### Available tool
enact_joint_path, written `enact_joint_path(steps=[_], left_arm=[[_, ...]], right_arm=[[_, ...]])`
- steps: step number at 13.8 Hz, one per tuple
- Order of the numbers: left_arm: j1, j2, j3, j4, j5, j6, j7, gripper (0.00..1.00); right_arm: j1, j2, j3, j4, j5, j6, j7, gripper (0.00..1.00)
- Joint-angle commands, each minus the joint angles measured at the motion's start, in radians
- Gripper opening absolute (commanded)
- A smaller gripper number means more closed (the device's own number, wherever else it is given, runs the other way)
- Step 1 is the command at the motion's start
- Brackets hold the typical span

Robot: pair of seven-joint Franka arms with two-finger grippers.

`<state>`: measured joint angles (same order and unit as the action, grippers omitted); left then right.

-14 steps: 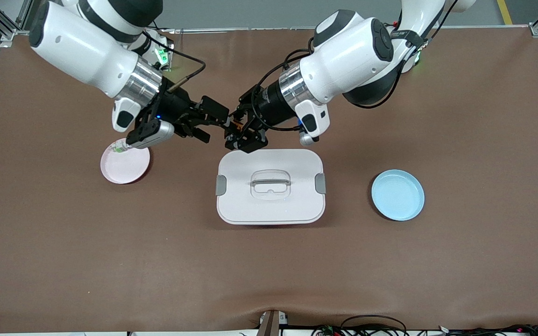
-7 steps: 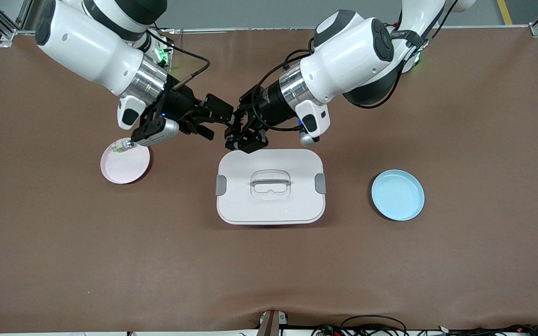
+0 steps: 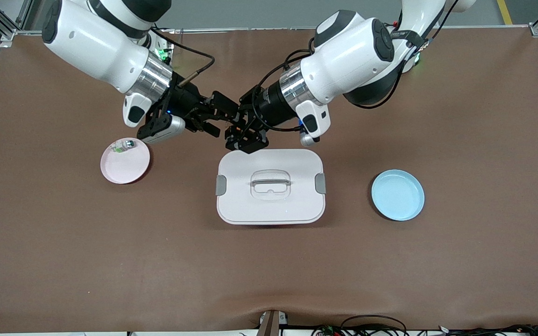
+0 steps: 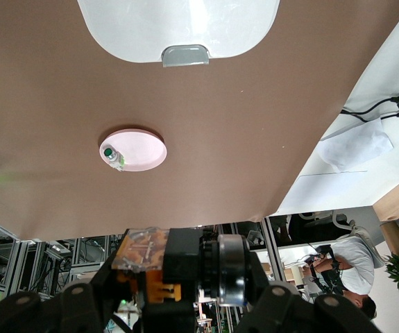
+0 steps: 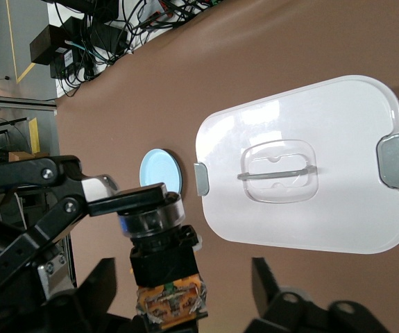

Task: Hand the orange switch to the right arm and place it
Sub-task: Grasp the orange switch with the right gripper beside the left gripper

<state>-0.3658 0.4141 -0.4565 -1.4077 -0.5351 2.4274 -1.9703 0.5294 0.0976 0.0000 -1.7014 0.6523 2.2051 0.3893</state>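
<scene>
Left arm's black two-finger gripper (image 3: 237, 132) is clamped on the tiny stubby black-bodied orange switch (image 3: 237, 125), holding it in the air high over the table next to the edge of the white rounded-rectangle lidded container (image 3: 231, 205) that lies toward the robot bases. Right arm's black two-finger gripper (image 5: 185, 291) sits around the switch body (image 5: 164, 267) with its fingers (image 5: 272, 284) apart, not touching it. Small clear, green and silver part (image 3: 123, 146) lies on the pink round plate (image 3: 126, 170) toward the right arm's end; light blue round plate (image 3: 397, 194) lies toward the left arm's end.
</scene>
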Motion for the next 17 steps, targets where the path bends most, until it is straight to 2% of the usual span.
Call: enact_joint_path(steps=[1, 2, 3, 8, 10, 11, 12, 17], left_arm=[[0.001, -0.015, 0.001, -0.004, 0.007, 0.004, -0.032, 0.34], [0.001, -0.015, 0.001, -0.004, 0.007, 0.004, -0.032, 0.34], [-0.001, -0.015, 0.001, -0.004, 0.007, 0.004, -0.032, 0.34], [0.001, -0.015, 0.001, -0.002, 0.009, 0.004, -0.032, 0.34], [0.001, -0.015, 0.001, -0.001, 0.026, 0.004, -0.032, 0.47], [0.002, -0.015, 0.001, 0.001, 0.032, 0.004, -0.03, 0.67], [0.004, -0.017, 0.001, 0.003, 0.032, 0.004, -0.03, 0.98], [0.007, -0.018, 0.001, 0.003, 0.033, 0.004, -0.03, 1.0]], right_arm=[[0.02, -0.015, -0.011, -0.018, 0.021, 0.013, 0.009, 0.27], [0.026, -0.015, -0.011, -0.02, 0.021, 0.013, 0.009, 0.05], [0.027, -0.015, -0.011, -0.02, 0.021, 0.013, 0.016, 0.0], [0.027, -0.013, -0.011, -0.017, 0.021, 0.012, 0.048, 0.0], [0.029, -0.013, -0.011, -0.017, 0.02, 0.012, 0.046, 0.0], [0.029, -0.013, -0.011, -0.015, 0.02, 0.012, 0.046, 0.0], [0.029, -0.012, -0.011, -0.014, 0.02, 0.012, 0.046, 0.0], [0.018, -0.004, -0.014, -0.012, 0.003, -0.001, 0.004, 0.0]])
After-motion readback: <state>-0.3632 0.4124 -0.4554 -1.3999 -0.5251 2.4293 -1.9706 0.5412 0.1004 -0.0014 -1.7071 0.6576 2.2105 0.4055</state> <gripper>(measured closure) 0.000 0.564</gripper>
